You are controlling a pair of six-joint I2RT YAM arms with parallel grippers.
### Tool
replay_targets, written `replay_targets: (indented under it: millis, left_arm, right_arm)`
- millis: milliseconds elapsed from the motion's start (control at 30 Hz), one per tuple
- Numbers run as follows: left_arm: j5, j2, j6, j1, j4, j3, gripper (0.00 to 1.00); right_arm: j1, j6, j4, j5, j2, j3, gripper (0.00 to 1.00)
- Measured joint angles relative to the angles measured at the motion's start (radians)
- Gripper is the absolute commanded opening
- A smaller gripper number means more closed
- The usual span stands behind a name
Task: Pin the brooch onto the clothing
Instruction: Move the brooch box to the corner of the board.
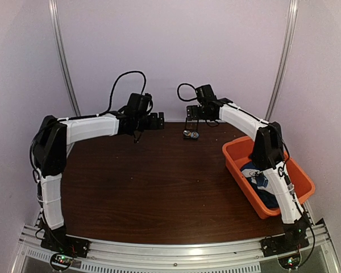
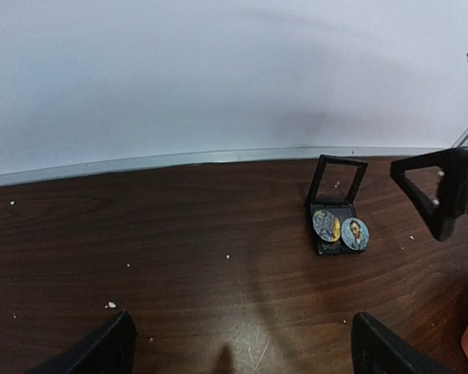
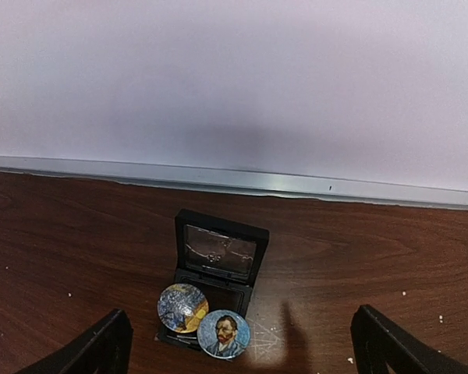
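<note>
Two small round brooches lie on an open black hinged box (image 3: 218, 269) at the back of the table: a blue-and-yellow one (image 3: 182, 308) and a bluish portrait one (image 3: 224, 333). From above, brooches and box (image 1: 191, 135) read as one small cluster. My right gripper (image 3: 242, 343) hovers just short of the box, open, nothing between its fingers. My left gripper (image 2: 242, 347) is open and empty over bare wood, with the box (image 2: 337, 226) ahead to its right. The navy clothing (image 1: 260, 183) lies bunched in the orange tub.
The orange tub (image 1: 237, 149) stands at the table's right side, beside the right arm. The back wall and its metal rail (image 3: 234, 181) run close behind the box. The right gripper's finger (image 2: 444, 195) shows at the right edge of the left wrist view.
</note>
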Motion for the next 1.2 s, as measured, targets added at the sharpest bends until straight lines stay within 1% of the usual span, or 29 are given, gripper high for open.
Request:
replay_targets:
  millis: [100,367,500,633,833,1200]
  left_arm:
    - [0.009,-0.127,-0.022,0.0,-0.042,-0.109,0.98]
    - [0.003,-0.479,-0.034,0.0,-0.087,-0.359,0.98]
    - [-0.018,-0.625,-0.033,0.0,-0.116,-0.458,0.98]
    - [-0.035,-0.737,-0.033,0.0,-0.15,-0.527,0.98]
    - [-0.056,-0.828,-0.032,0.0,-0.18,-0.579,0.98]
    - [-0.097,-0.875,-0.017,0.0,-0.217,-0.585,0.98]
  right_arm:
    - [-0.001,0.042,0.067,-0.012,0.057,0.0,1.0]
    - [-0.002,0.146,0.249,-0.034,0.156,0.047,1.0]
    - [-0.006,0.176,0.302,-0.033,0.186,0.053,1.0]
    - [-0.012,0.198,0.325,-0.031,0.214,0.056,1.0]
    - [-0.019,0.211,0.332,-0.018,0.233,0.056,1.0]
    - [-0.034,0.222,0.353,-0.012,0.241,0.058,1.0]
